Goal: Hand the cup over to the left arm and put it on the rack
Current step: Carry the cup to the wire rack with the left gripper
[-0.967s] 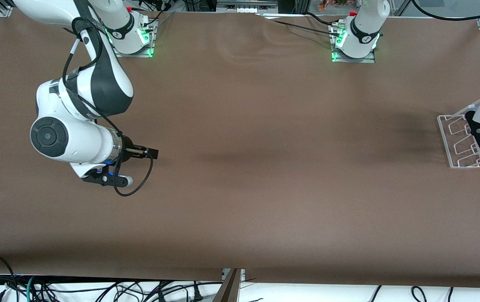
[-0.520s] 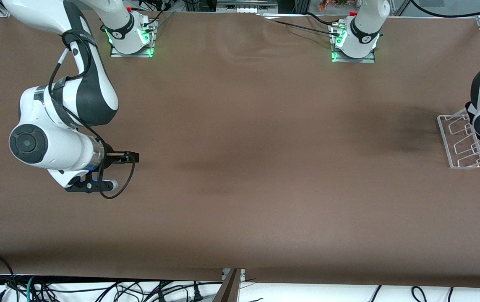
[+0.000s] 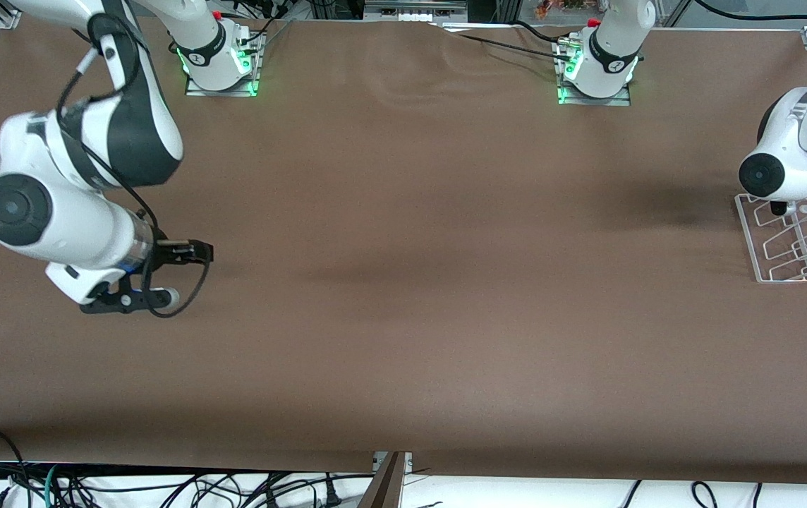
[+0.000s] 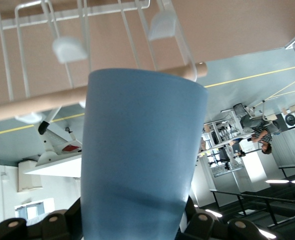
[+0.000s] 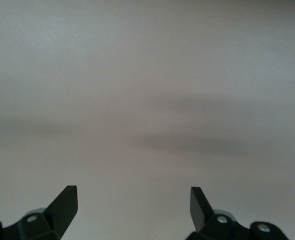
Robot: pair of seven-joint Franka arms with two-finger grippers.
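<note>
Left gripper (image 4: pixel 132 231) clenched on the light-blue tapered plastic cup (image 4: pixel 140 155), over the white wire rack (image 3: pixel 784 243) near its wooden dowel (image 4: pixel 32 104). Best lowered slowly onto a white-tipped peg (image 4: pixel 66 47). Right gripper (image 5: pixel 133 201), fingers spread, empty, moves back toward its own side.

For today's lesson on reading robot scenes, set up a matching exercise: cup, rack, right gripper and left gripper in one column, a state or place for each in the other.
1. cup
2. rack
3. right gripper
4. left gripper

a. open, holding nothing
b. on the table at the left arm's end
c. light blue, gripped
d. shut on the tumbler, by the rack's dowel

Pairs: 1-c, 2-b, 3-a, 4-d
</note>
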